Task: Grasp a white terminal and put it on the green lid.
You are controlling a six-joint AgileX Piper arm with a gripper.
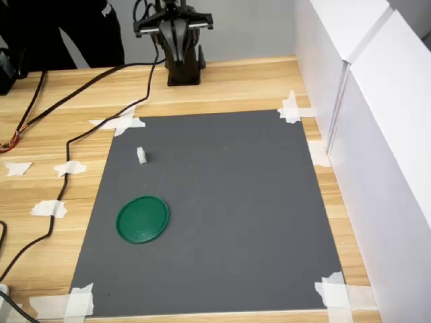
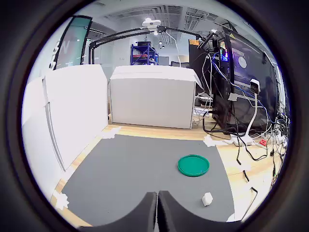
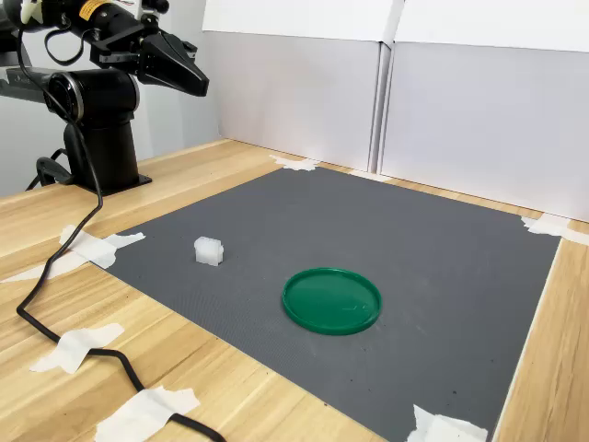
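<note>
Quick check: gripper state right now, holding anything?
Gripper: shut, empty, raised near the arm's base; the white terminal lies on the grey mat, apart from the green lid.

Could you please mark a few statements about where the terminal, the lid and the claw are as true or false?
1. The terminal lies on the grey mat. True.
2. The terminal sits on the lid. False: it lies apart from it, on the mat.
3. The claw is shut and empty. True.
4. The claw hovers right over the lid. False: it is raised near the arm's base, off the mat.
5. The lid is bare. True.
</note>
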